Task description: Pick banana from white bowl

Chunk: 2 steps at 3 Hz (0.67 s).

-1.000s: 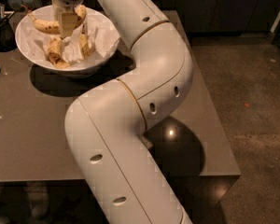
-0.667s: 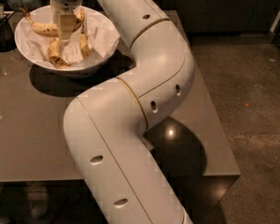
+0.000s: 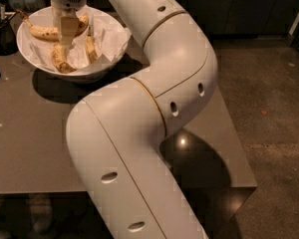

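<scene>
One gripper (image 3: 66, 31) low in white bowl (image 3: 97, 69), worktop's far left corner, over banana (image 3: 45, 32); grip state: closed, hold unclear. Likely grasping step; next needs lift.

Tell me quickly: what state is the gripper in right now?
Gripper: closed, but cannot be told whether it is holding anything; it hangs over the white bowl, in front of the banana's middle.

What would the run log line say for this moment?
phase: grasp | gripper: low over bowl, at banana middle | banana: lying in bowl | grasp: closed, hold unclear
</scene>
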### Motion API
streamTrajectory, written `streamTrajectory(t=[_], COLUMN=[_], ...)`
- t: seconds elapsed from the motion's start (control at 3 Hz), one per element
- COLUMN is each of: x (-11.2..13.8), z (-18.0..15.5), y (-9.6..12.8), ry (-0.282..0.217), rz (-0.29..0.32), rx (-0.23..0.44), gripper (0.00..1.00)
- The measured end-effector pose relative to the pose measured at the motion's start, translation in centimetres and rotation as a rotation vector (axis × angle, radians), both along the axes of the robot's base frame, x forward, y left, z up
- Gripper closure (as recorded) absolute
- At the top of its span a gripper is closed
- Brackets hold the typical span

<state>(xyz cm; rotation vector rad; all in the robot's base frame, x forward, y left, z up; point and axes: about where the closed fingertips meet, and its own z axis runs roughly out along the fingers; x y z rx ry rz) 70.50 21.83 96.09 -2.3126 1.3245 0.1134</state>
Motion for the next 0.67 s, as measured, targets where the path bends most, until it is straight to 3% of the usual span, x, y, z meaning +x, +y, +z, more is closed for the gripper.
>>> streamTrajectory(t=[0.67], x=[-1.2], z=[-0.1], y=[-0.3], ry=[0.028], rz=[-0.018], rx=[0.0], gripper=[1.0])
